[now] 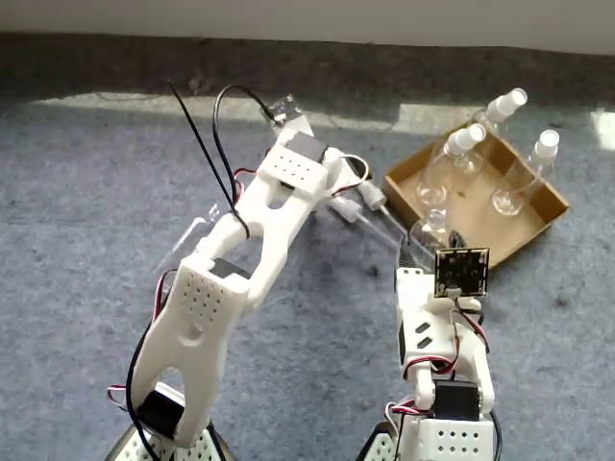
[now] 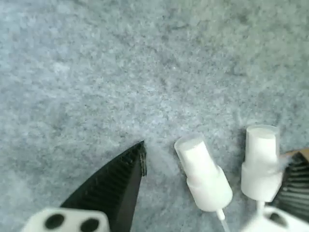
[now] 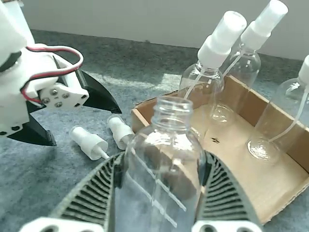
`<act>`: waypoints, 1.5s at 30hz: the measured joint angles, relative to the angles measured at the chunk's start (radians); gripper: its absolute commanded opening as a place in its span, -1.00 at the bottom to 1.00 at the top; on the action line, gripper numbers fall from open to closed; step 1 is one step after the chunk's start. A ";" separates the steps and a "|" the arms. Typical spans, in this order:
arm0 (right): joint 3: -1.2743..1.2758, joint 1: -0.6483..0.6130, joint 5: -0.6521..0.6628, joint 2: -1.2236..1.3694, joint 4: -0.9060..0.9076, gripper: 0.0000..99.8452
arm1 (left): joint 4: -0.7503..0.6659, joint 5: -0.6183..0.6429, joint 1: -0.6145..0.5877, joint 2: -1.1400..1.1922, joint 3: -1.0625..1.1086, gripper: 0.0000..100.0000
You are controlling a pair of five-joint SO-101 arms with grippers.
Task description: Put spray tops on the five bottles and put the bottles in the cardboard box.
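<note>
My right gripper (image 3: 162, 162) is shut on an upright clear bottle (image 3: 164, 159) with an uncapped neck, just in front of the cardboard box (image 3: 285, 164). In the high view this bottle (image 1: 432, 227) stands at the box's near corner. Three bottles with spray tops stand in the box (image 1: 538, 216): one (image 3: 207, 72), a second (image 3: 248, 53) and a third (image 3: 289, 121). Two loose white spray tops (image 2: 203, 174) (image 2: 260, 162) lie on the carpet between the fingers of my open left gripper (image 2: 219, 154). The right wrist view shows them (image 3: 89, 142) (image 3: 120, 130) below that gripper (image 3: 67, 113).
Grey carpet covers the table. Something clear (image 1: 195, 230) shows beside the left arm's left side. The right arm's base (image 1: 447, 423) is at the front.
</note>
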 measured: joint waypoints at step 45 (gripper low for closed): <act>0.000 -0.005 0.000 0.000 0.000 -0.83 | 0.281 0.002 -0.005 0.117 -0.112 -0.22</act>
